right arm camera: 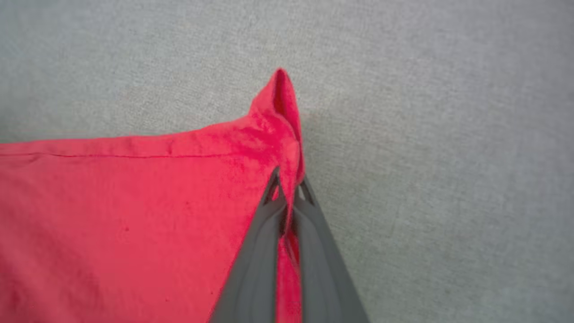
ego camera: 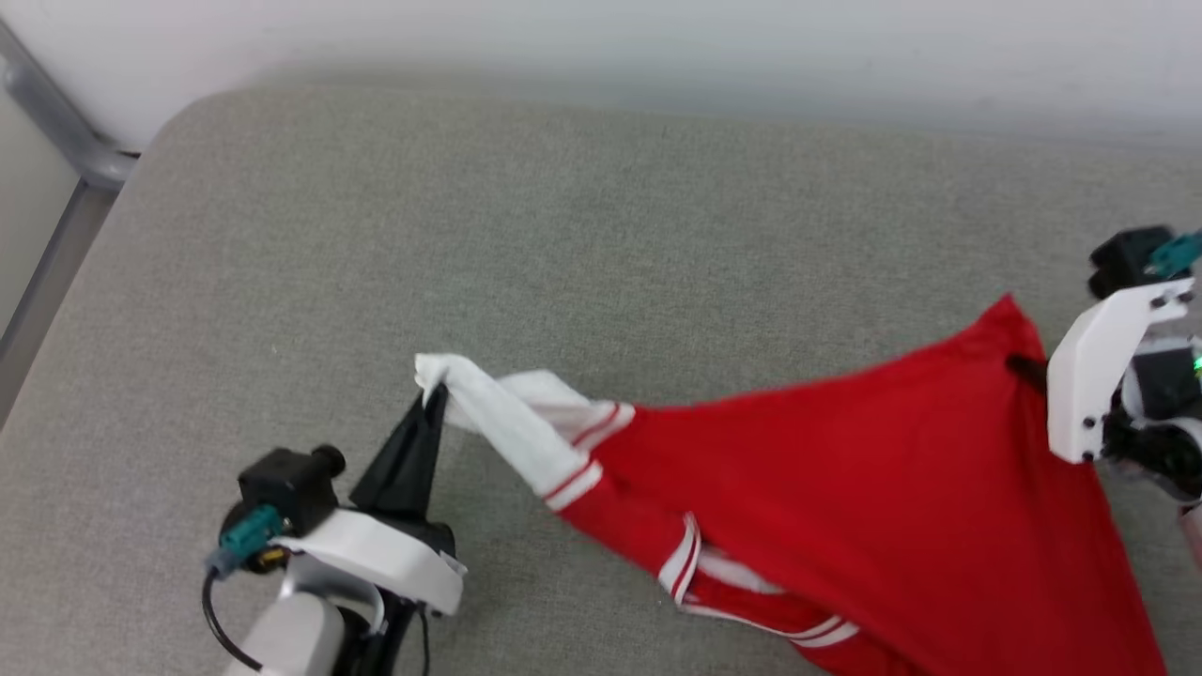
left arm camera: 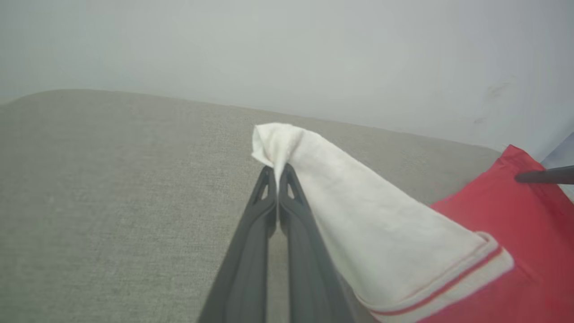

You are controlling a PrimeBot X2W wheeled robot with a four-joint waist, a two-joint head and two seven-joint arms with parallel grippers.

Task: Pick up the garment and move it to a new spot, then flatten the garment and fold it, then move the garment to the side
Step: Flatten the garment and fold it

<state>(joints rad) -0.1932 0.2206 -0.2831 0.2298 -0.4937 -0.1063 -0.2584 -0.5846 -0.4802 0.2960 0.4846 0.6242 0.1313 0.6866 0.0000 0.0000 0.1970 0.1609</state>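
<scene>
The garment [ego camera: 845, 469], red with white sleeves and striped trim, hangs stretched between my two grippers above the grey cushion. My left gripper [ego camera: 435, 399] is shut on the tip of a white sleeve [left arm camera: 341, 215]; in the left wrist view the left gripper [left arm camera: 277, 170] pinches the cloth, which drapes off to the right. My right gripper [ego camera: 1019, 364] is shut on a red corner of the garment at the far right. In the right wrist view the right gripper [right arm camera: 289, 184] has the red hem corner [right arm camera: 280, 103] bunched between its fingers and poking up past them.
The grey cushioned surface [ego camera: 563, 244] runs wide under the garment, with a pale wall [ego camera: 657, 38] behind it. Its rounded left corner meets a metal frame [ego camera: 66, 131] at the far left.
</scene>
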